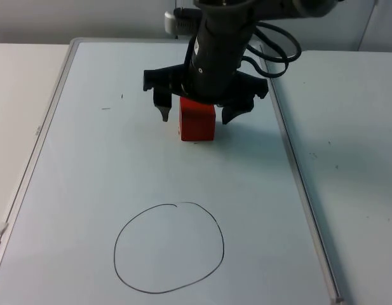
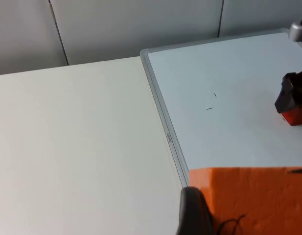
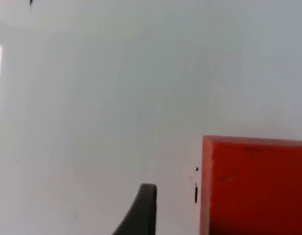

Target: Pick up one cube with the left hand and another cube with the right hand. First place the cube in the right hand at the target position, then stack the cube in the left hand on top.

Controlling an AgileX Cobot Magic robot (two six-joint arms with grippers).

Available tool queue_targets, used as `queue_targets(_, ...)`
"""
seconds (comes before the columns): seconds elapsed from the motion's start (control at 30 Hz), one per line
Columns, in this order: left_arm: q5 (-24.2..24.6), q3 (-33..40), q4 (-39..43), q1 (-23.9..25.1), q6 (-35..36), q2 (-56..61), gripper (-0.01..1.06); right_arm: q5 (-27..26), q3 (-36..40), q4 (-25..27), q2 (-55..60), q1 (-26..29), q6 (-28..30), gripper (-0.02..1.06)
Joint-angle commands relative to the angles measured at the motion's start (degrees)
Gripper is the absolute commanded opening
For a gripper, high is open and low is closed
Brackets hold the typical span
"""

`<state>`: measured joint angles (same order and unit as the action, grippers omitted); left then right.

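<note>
1. Where the white desk (image 2: 82,147) meets the grey partition wall (image 2: 141,24), a pale whiteboard (image 1: 87,159) with a metal frame lies flat on it.
2. A hand-drawn black circle (image 1: 169,248) marks the board's near part.
3. Well apart from the circle, farther back, a red cube (image 1: 197,121) rests on the board.
4. The right pincer (image 1: 194,115) hangs over this cube, fingers spread wide on either side, not touching it.
5. The left pincer (image 2: 239,215) grips an orange cube (image 2: 253,200) off the board's left edge.

Red cube (image 1: 197,121) — matt, smooth; whiteboard (image 1: 87,178) — glossy, metal-framed.
</note>
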<state>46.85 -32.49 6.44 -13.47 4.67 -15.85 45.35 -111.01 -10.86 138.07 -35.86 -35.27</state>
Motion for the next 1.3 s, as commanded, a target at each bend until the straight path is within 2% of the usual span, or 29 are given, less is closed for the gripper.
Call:
queue_targets(0.0,-0.73,0.17,0.17,-0.47,0.25,0.44,0.0,-0.81,-0.58,-0.94,-0.11,0.0,-0.43,0.83)
queue_targets(0.03,-0.73,0.17,0.17,-0.47,0.25,0.44,0.0,-0.81,-0.58,-1.36,-0.11,0.0,-0.69,0.81)
queue_targets(0.1,-0.73,0.17,0.17,-0.47,0.25,0.44,0.0,-0.81,-0.58,-1.49,-0.11,0.0,-0.69,0.69)
queue_targets(0.13,-0.73,0.17,0.17,-0.47,0.25,0.44,0.0,-0.81,-0.58,-1.49,-0.11,0.0,-0.69,0.69)
queue_targets(0.23,-0.73,0.17,0.1,-0.47,0.14,0.44,0.0,-0.66,-0.58,-2.56,-0.11,0.0,-1.39,0.45)
queue_targets(0.3,-0.73,0.17,0.1,-0.47,0.14,0.44,0.0,-0.18,-0.58,-2.56,-0.11,0.0,-2.04,0.26)
queue_targets(0.33,-0.73,0.17,0.1,-0.47,0.14,0.44,0.0,-0.18,-0.58,-2.56,-0.11,0.0,-2.04,0.26)
queue_targets(0.4,-0.73,0.17,0.1,-0.47,0.14,0.44,0.0,0.38,-0.58,-2.66,-0.76,0.0,-1.91,0.05)
queue_targets(0.43,-0.73,0.17,0.1,-0.47,0.14,0.44,0.0,0.36,-0.58,-2.79,-2.02,0.0,-1.54,0.0)
queue_targets(0.5,-0.73,0.17,0.1,-0.47,0.14,0.44,0.0,0.36,-0.58,-2.79,-3.0,0.0,-0.36,0.0)
queue_targets(0.6,-0.73,0.17,0.1,-0.47,0.14,0.44,0.0,0.64,-0.58,-3.5,-8.7,0.0,4.39,0.0)
queue_targets(0.67,-0.73,0.17,0.1,-0.47,0.01,0.44,0.0,1.14,-0.58,-4.78,-10.85,0.0,5.04,0.0)
queue_targets(0.8,-0.62,0.17,0.1,-0.47,0.01,0.44,0.0,3.29,-0.58,-5.69,-22.35,0.0,11.83,0.0)
queue_targets(0.83,-0.62,0.17,0.1,-0.47,0.01,0.44,0.0,3.29,-0.58,-5.69,-22.35,0.0,11.83,0.0)
queue_targets(0.97,-0.62,0.17,0.1,-0.47,0.01,0.44,0.0,6.78,-0.58,-5.22,-35.76,0.0,19.36,0.0)
queue_targets(1.1,-0.62,0.17,0.1,-0.47,0.01,0.44,0.0,10.39,-0.45,-5.2,-43.06,0.0,22.94,0.0)
queue_targets(1.17,-0.62,0.21,0.21,-0.47,0.01,0.44,0.0,13.58,-0.45,-3.86,-47.37,0.0,25.97,0.0)
queue_targets(1.27,-0.62,0.48,0.2,-0.47,0.01,0.44,0.0,15.31,0.3,-1.06,-51.06,0.0,29.31,0.0)
